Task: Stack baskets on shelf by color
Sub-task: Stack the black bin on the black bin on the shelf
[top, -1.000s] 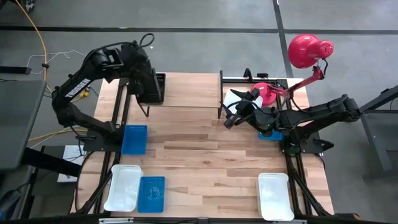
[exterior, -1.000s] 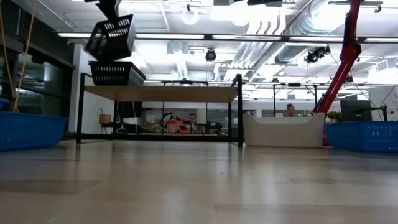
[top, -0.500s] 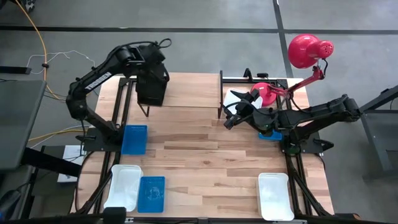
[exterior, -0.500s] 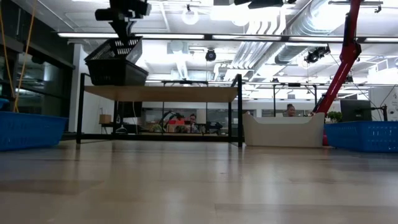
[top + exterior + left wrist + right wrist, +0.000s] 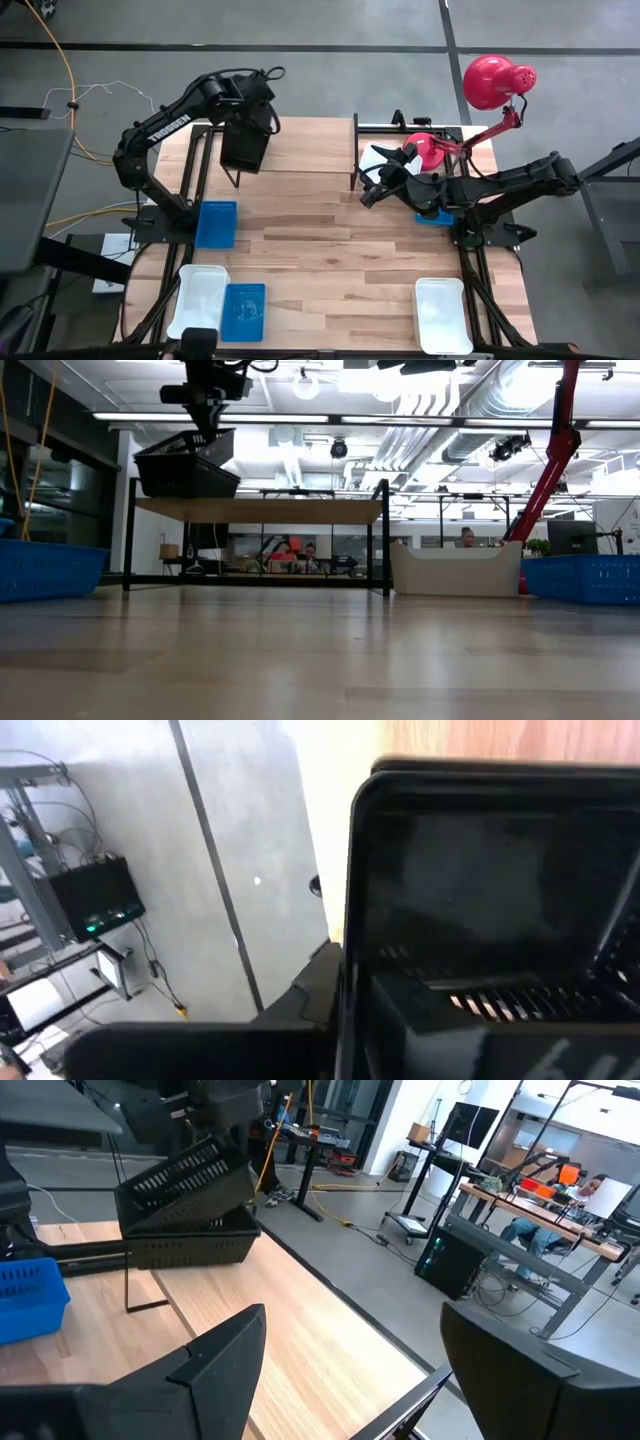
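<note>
My left gripper [image 5: 210, 420] is shut on a black perforated basket [image 5: 190, 448], tilted over the left end of the light-wood shelf [image 5: 260, 510]. Its low end sits in a second black basket [image 5: 185, 482] that stands on the shelf; both also show in the right wrist view [image 5: 185, 1180]. From above, the held basket [image 5: 244, 148] hides the one under it. My right gripper [image 5: 350, 1370] is open and empty near the shelf's right end [image 5: 350, 150], beside a white basket [image 5: 376, 160]. My left gripper holds the upper black basket by its raised rim [image 5: 218, 1142], coming from above with the fingers pointing down. The basket hangs tilted below the fingers, its low end in the black basket on the shelf. Which fingers are inside or outside I cannot tell.
On the table lie a blue basket [image 5: 216, 222], a white basket [image 5: 197, 300] with a blue one [image 5: 243, 310] beside it at the near left, a white one [image 5: 442, 315] at the near right, and a blue one [image 5: 435, 215] under the right arm. A red lamp [image 5: 495, 80] stands far right.
My left gripper has gone down and a little toward the table's right edge with the black basket. The basket was lifted clear and steeply tilted above the shelf; now it is lower, less tilted, with one end in the black basket on the shelf.
</note>
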You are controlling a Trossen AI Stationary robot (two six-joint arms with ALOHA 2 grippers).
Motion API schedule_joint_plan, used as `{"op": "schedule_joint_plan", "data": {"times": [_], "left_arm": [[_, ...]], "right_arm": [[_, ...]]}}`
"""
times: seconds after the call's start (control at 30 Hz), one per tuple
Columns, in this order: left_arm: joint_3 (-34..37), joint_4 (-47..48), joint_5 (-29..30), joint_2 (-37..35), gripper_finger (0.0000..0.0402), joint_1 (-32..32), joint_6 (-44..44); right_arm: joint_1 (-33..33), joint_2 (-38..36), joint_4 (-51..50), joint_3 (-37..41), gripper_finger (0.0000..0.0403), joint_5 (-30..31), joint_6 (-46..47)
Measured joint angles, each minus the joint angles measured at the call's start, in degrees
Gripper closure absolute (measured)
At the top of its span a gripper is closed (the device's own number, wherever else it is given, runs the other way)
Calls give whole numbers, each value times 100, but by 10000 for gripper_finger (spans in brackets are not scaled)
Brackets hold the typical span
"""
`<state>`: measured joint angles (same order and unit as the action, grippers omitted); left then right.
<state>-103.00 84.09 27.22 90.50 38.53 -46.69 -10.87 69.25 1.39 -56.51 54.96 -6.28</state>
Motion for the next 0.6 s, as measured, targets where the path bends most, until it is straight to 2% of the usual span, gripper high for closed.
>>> {"op": "schedule_joint_plan", "data": {"times": [0.37, 0.53, 0.6], "left_arm": [[0, -54, 97, -16, 277, -194, 0], [0, -108, 488, -18, 258, -309, 204], [0, -151, 391, -21, 258, -311, 415]], "right_arm": [[202, 0, 0, 0, 114, -41, 6], [339, 0, 0, 0, 114, -171, 6], [378, 0, -26, 0, 114, -254, 8]]}}
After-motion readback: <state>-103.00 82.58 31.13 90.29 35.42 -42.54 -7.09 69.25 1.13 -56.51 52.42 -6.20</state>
